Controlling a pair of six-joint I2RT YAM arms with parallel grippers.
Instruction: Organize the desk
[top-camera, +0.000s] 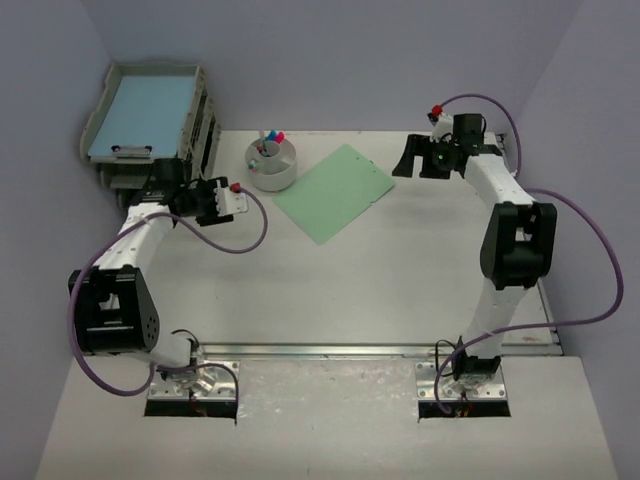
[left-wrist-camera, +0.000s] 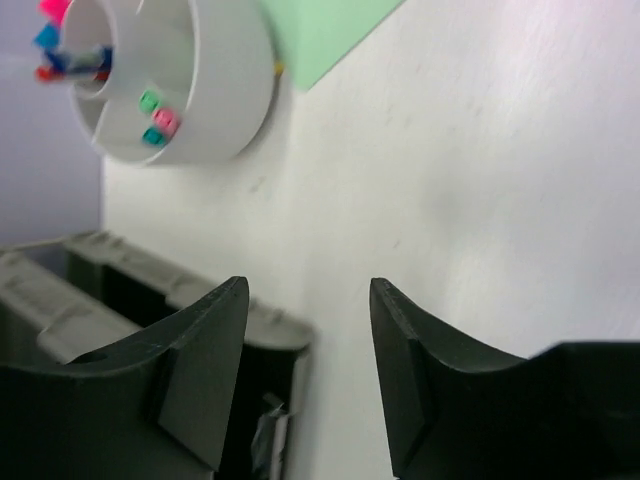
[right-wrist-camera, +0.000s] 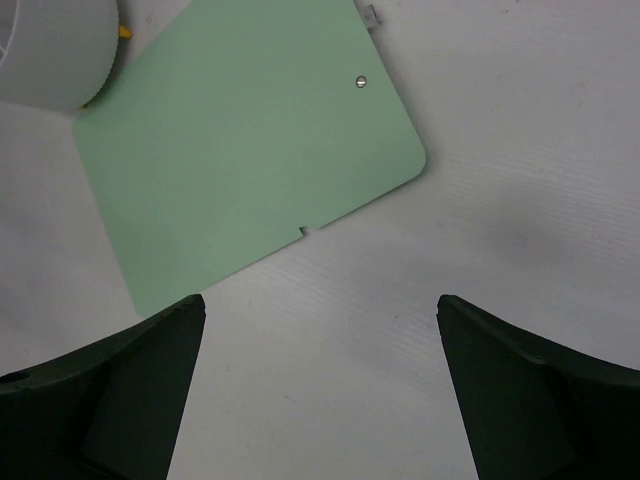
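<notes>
Top view, biggest first: the desk (top-camera: 400, 290) is filling most of your frame, white and flat, with its metal rail running along the 6 o'clock edge just ahead of both arm bases. The grey stacked trays (top-camera: 198, 105) are sitting off the 10 o'clock corner, and a blue board (top-camera: 140, 118) is lying in the top tray. A green board (top-camera: 335, 192) is lying flat on the desk toward 12 o'clock, turned on a diagonal. The white round organizer (top-camera: 272, 172) is standing just beside it, at its 9 o'clock. You cannot tell whether the two are touching. Your left gripper (top-camera: 212, 200) is hanging at 9 o'clock on the desk, just in front of the trays and at 7 o'clock from the organizer. Its fingers are standing apart, with bare desk and the trays' edge showing in the gap. Your right gripper (top-camera: 420, 158) is hanging at 1 o'clock, at 3 o'clock from the green board. Its fingers are spread wide and are gripping nothing. Capped pens (top-camera: 270, 137) in red, blue and pink are standing in the organizer's middle cup. Small green, pink and teal pieces (left-wrist-camera: 158, 122) are lying in its outer compartment.
</notes>
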